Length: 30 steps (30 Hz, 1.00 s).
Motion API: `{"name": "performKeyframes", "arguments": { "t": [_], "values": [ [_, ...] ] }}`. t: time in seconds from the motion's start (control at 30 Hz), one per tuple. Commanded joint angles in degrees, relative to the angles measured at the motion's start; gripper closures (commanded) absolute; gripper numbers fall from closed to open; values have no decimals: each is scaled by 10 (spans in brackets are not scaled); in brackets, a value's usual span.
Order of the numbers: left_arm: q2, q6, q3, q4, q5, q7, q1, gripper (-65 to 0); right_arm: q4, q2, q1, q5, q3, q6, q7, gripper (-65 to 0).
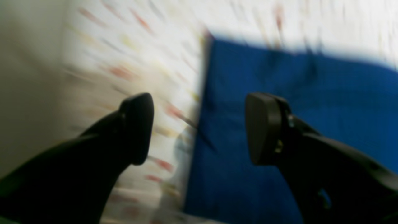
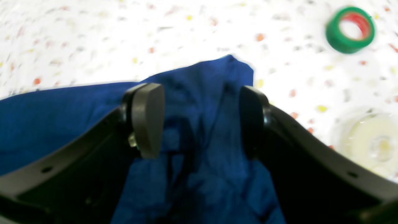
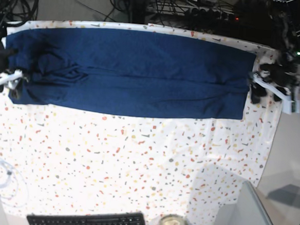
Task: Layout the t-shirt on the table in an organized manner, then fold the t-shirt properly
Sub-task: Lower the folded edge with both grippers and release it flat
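Speckled table (image 3: 136, 158) bare below t-shirt (image 3: 137, 73); left pincer (image 1: 199, 129) released at shirt edge, right pincer (image 2: 200, 121) released over fabric.

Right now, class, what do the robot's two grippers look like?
The left gripper and right gripper each have two curved matte-black fingers ending in flat, rounded dark pads. In the base view, white brackets sit behind them.
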Motion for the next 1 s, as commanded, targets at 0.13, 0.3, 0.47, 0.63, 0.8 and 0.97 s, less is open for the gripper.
{"name": "performKeyframes", "arguments": {
  "t": [0.13,0.3,0.47,0.63,0.8,0.97],
  "values": [
    [15,1,-9,54,-3,14,-23,-319,-59,8,72,5,-4,6,-8,-191],
    [31,1,62,-37,1,3,-56,0,-166,8,129,5,-41,6,-4,-30],
    [39,1,62,-98,3,-39,-55,0,-232,10,149,4,-40,7,9,0],
    [22,1,61,-153,3,-53,-54,0,-340,32,169,4,-44,7,68,0],
    [17,1,57,-164,3,-53,-54,0,-349,46,164,4,-39,6,82,0],
    [20,1,56,-104,-2,-48,-44,0,-260,47,126,6,-38,6,82,0]
  ]
}}
